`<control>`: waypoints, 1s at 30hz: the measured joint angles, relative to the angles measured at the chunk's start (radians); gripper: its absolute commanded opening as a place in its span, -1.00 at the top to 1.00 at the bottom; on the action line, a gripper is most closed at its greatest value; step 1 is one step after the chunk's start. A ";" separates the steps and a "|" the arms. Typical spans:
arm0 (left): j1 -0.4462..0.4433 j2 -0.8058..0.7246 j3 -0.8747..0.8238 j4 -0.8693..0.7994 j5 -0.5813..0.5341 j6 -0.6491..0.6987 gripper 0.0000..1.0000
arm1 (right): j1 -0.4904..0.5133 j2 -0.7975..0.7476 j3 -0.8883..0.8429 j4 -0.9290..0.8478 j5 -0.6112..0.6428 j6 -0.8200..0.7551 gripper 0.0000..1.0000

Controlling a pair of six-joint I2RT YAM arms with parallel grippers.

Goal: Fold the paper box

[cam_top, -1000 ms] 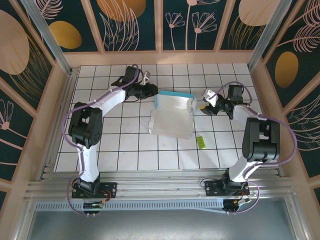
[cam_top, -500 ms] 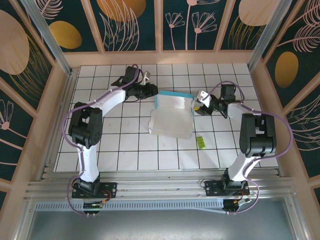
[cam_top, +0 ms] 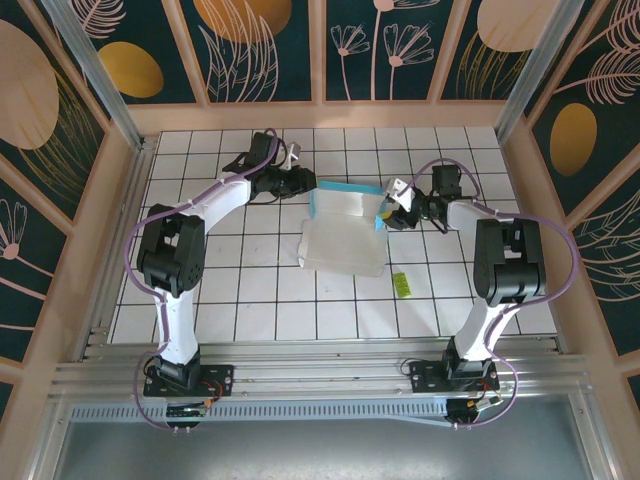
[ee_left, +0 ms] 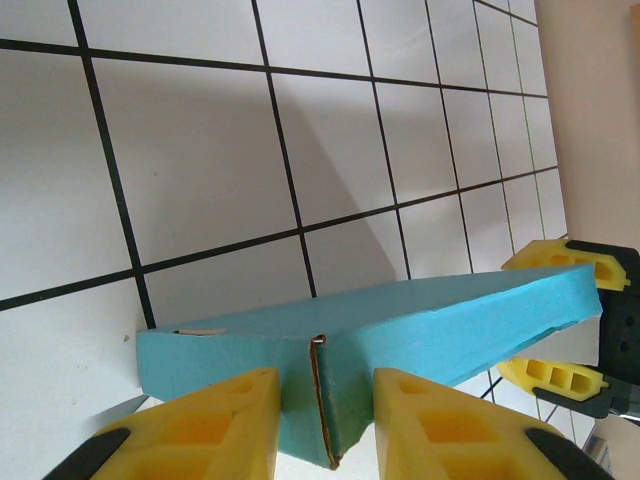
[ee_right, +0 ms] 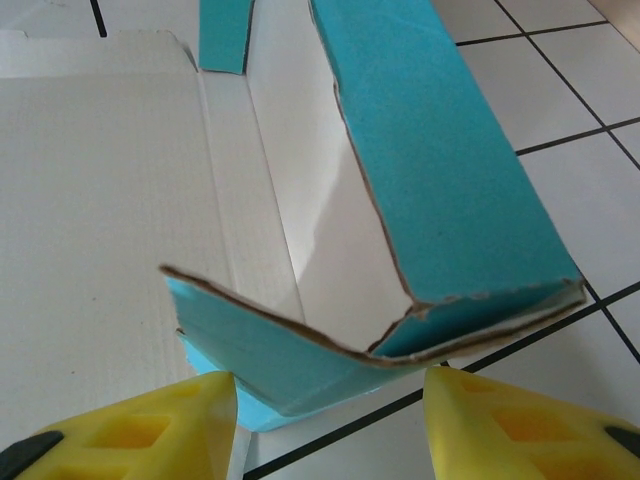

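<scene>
The paper box [cam_top: 340, 245] lies mid-table, white inside with a raised teal back wall. My left gripper [cam_top: 308, 184] is at the wall's left end. In the left wrist view its yellow fingers [ee_left: 210, 425] press from both sides on the teal end corner of the box [ee_left: 450, 320], so the left gripper [ee_left: 325, 420] is shut on it. My right gripper [cam_top: 385, 212] is at the box's right end. In the right wrist view the right gripper [ee_right: 330, 410] stands open, its fingers straddling the half-folded teal end flap of the box [ee_right: 440, 170] with gaps on both sides.
A small yellow-green slip [cam_top: 400, 284] lies on the white tiled table [cam_top: 260, 290] to the right of the box's front. Wooden walls [cam_top: 110, 230] ring the table. Beyond the box's far end, the right gripper [ee_left: 560, 320] also appears in the left wrist view.
My right gripper has moved left up to the box's right end and its jaws have narrowed a little. The left gripper and the box's left end have stayed put.
</scene>
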 measured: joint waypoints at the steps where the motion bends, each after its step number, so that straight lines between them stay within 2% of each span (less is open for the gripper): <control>1: 0.000 0.000 0.000 0.000 0.000 0.000 0.41 | 0.001 0.003 0.003 -0.003 0.003 0.009 -0.05; 15: 0.000 0.000 -0.009 0.011 0.009 0.000 0.41 | 0.072 0.047 0.057 -0.003 0.152 0.183 0.10; 23: 0.000 -0.005 -0.023 0.027 0.011 0.000 0.41 | 0.101 0.058 0.067 0.025 0.245 0.306 0.28; 28: 0.000 -0.011 -0.031 0.029 0.012 -0.001 0.41 | 0.114 0.064 0.082 0.019 0.293 0.376 0.31; 30: 0.000 -0.015 -0.042 0.038 0.015 -0.007 0.41 | 0.120 0.065 0.084 0.020 0.319 0.406 0.39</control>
